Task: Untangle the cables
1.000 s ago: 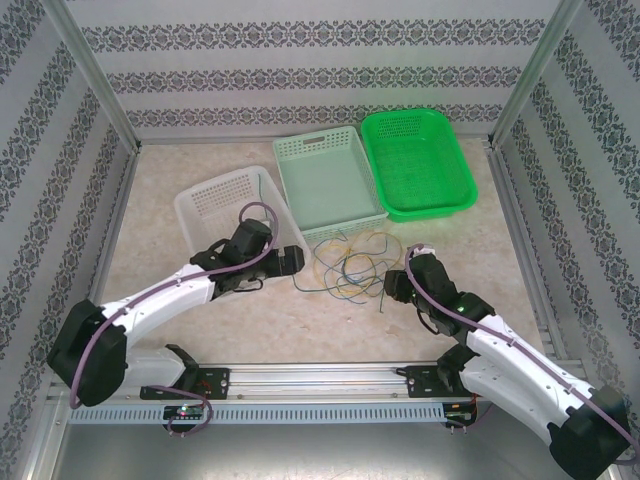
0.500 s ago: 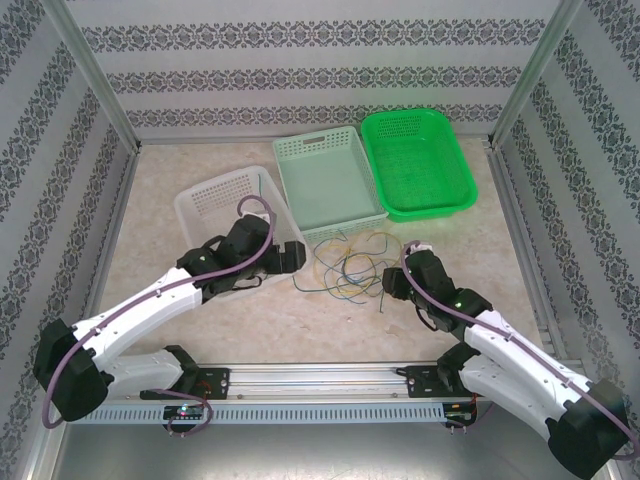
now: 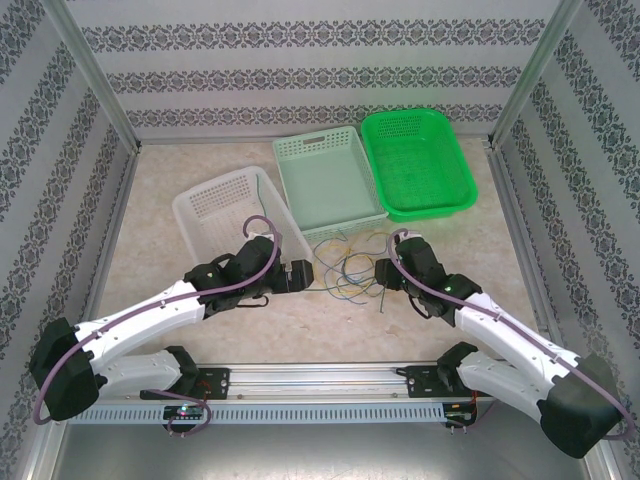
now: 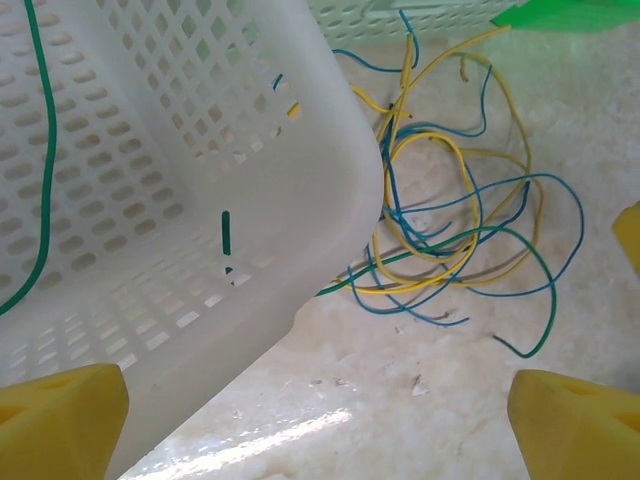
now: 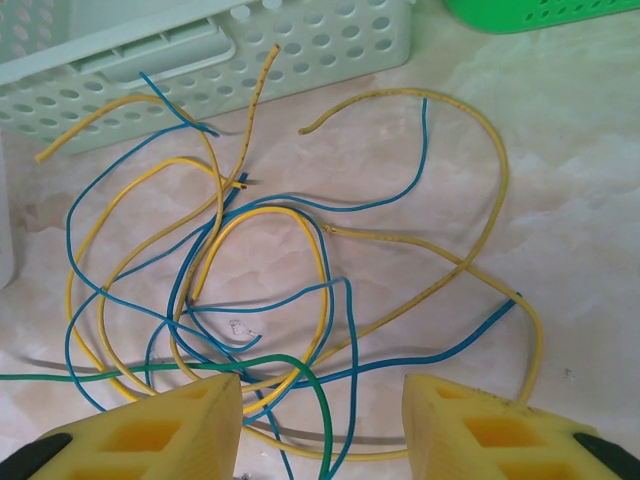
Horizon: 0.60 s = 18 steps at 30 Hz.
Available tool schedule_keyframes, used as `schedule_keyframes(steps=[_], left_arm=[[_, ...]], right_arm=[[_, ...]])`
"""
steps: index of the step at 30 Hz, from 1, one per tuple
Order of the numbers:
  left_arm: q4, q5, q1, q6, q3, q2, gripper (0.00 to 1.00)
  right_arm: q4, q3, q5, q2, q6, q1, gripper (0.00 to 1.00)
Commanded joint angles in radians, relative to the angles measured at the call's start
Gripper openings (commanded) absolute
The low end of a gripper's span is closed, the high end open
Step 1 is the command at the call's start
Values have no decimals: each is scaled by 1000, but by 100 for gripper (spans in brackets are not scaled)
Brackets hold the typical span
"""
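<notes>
place: robot lab test cell | signs: aluminium frame posts (image 3: pixel 92 75) and patterned wall panels (image 3: pixel 320 70) beyond the arms | marble-look tabletop (image 5: pixel 600 200) beneath them | mounting rail (image 3: pixel 320 376) behind

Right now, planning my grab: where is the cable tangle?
In the top view the cables lie mid-table, just in front of the pale green basket, between the left gripper and the right gripper.

The cables (image 5: pixel 280 290) — thin green, blue, yellow strands — lie tangled.
</notes>
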Motion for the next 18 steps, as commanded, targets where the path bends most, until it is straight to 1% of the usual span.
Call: schedule_keyframes(steps=[1,8,13,15,18], left_arm=[[-71,26,-16,-57,-18,0,100],[-290,-159,-14,60,103,-149,100],[-459,-321,4,82,156,-232,99],[-517,-344,37,68,143,-269,100],[-595,-336,98,15,94,-328,100]], right_arm=[[17,27,-8,0,-16,-5,47],[37,21,-20,11,-14,3,47],[16,126,-44,92,-80,45,46],[17,181,-65,138,-92,64,46],[60,247,-118,223,-86,101,45]])
